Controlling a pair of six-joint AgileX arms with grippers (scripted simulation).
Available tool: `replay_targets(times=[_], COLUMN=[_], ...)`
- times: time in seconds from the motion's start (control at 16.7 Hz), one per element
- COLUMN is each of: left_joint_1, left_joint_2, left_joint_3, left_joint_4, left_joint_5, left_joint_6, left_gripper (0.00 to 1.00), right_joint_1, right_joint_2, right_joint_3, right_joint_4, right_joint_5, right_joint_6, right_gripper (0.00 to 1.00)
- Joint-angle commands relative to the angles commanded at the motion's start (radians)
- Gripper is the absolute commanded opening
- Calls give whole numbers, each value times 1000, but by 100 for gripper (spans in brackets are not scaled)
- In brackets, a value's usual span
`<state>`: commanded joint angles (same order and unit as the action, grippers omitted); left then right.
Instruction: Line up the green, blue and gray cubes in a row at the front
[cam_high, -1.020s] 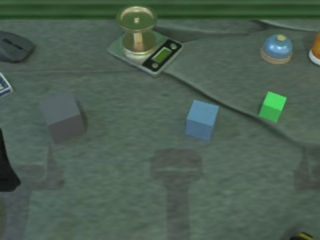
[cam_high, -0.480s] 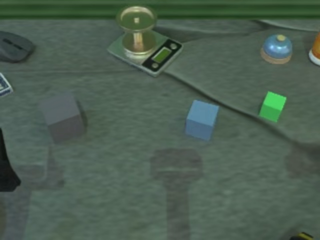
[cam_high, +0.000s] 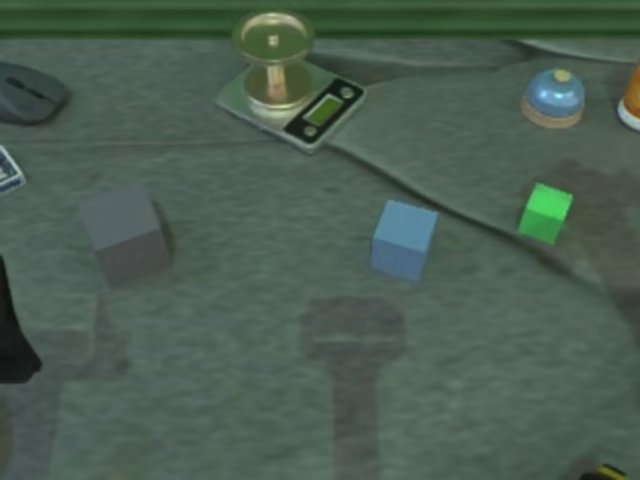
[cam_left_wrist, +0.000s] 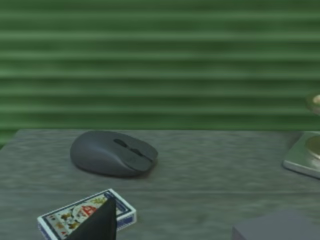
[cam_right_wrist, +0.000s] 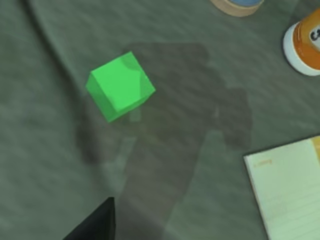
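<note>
While above the green cube (cam_right_wrist: 120, 86), right hand touches nothing.

Gray-green worktop (cam_high: 250, 400), cloth-like, creased. Lying directly on it: gray cube (cam_high: 123, 232) at left, blue cube (cam_high: 404, 239) centre, green cube (cam_high: 545, 212) right; scale (cam_high: 291, 103) at rear, computer mouse (cam_high: 30, 93) and card box (cam_high: 8, 169) far left, bell (cam_high: 553, 98) rear right.

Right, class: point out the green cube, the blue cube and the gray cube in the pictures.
green cube (cam_high: 546, 212), top view, on its top face.
blue cube (cam_high: 405, 238), top view, near the middle of the cube.
gray cube (cam_high: 123, 231), top view, near its top face's front edge.
</note>
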<state>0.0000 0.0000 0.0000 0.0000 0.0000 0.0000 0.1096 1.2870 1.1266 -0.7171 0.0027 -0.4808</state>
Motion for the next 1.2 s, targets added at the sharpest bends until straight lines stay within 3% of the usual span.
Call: replay_targets(times=[0.36, 0.66, 1.2], left_joint_1=[0, 0, 0], left_joint_2=[0, 0, 0], left_joint_3=[0, 0, 0], left_joint_4=[0, 0, 0], left_joint_5=[0, 0, 0], left_joint_6=[0, 0, 0], left_gripper=[100, 100, 100], right_joint_1=[52, 82, 87], right_joint_2=[593, 936, 1044], right_joint_3=[502, 822, 933], right_joint_4=[-338, -522, -581], right_joint_5=[0, 1, 2], right_joint_6=[-223, -354, -399], right_gripper=[100, 100, 100])
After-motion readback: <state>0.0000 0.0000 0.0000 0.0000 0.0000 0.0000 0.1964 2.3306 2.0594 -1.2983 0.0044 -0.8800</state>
